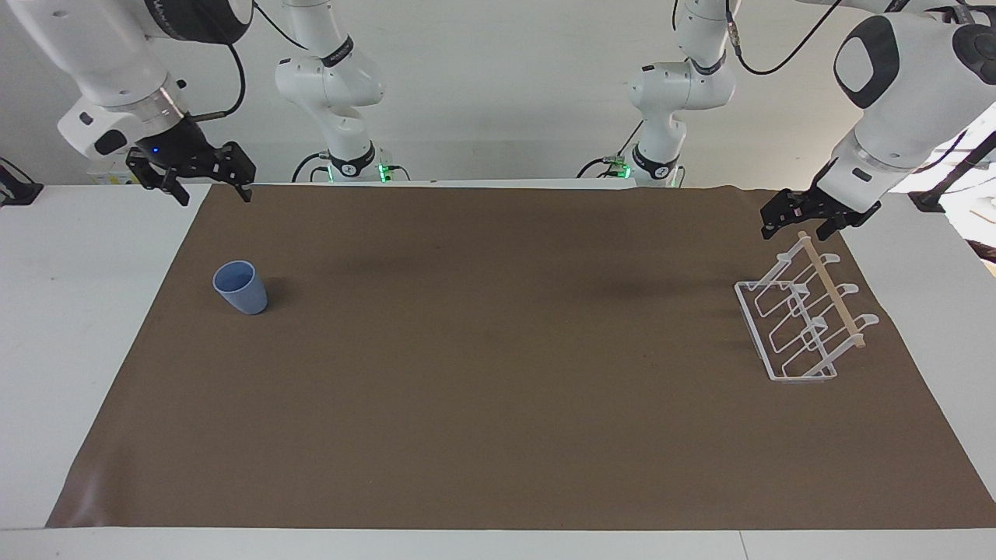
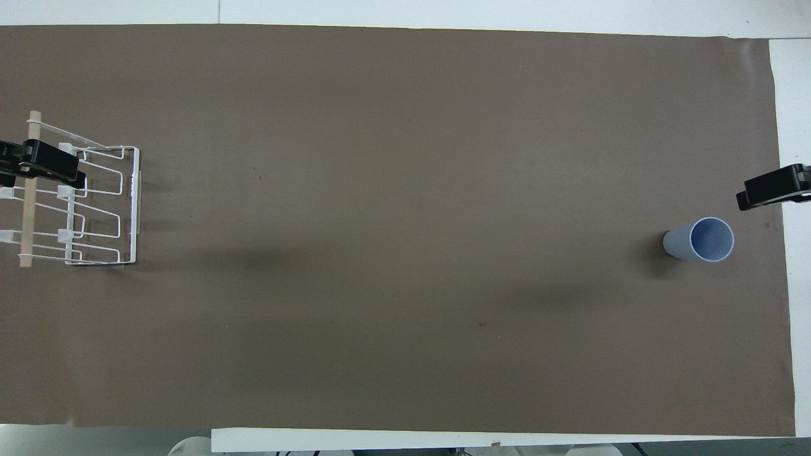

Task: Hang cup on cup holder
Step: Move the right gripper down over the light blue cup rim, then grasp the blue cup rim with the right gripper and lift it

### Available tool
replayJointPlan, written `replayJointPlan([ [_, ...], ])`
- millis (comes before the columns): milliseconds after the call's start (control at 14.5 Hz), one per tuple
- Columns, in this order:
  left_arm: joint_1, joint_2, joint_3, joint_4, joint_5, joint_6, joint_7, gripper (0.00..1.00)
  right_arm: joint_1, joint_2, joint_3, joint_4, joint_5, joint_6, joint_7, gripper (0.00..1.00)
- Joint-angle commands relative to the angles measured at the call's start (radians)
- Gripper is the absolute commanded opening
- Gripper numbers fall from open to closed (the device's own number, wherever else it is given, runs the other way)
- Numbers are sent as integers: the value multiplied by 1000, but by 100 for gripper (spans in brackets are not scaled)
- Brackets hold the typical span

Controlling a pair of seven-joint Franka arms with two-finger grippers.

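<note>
High facing camera, steep overhead camera, both sharing brown mat (image 1: 498, 350)

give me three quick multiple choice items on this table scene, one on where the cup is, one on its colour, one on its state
1. The cup stands toward:
A. the right arm's end of the table
B. the left arm's end
C. on the cup holder

2. The cup is:
A. red
B. light blue
C. green

3. The cup is:
A. tipped over
B. held in a tool
C. upright, mouth up

Key: 1 A, it sits apart from the cup holder, which is at the other end; 2 B, both views show pale blue; 3 C, its open rim faces up and it stands free.
</note>
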Motion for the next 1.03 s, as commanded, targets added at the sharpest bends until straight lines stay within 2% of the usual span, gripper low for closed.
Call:
replayJointPlan([
  [0, 5, -17, -3, -9, 19, -10, -9, 100, -84, -79, 2, -263, 22, 232, -146, 100],
  [206, 5, -17, -3, -9, 19, -10, -11, 100, -123, -46, 1, -438, 24, 410, -238, 100],
  [344, 6, -19, 3, -10, 20, -22, -9, 100, -146, -10, 1, -483, 22, 524, -286, 100],
  [619, 19, -19, 5, -10, 20, -10, -9, 100, -164, 89, 1, -488, 24, 596, -289, 99],
  [962, 19, -19, 5, -10, 20, -21, -11, 100, -175, 134, 2, -500, 22, 645, -294, 85],
])
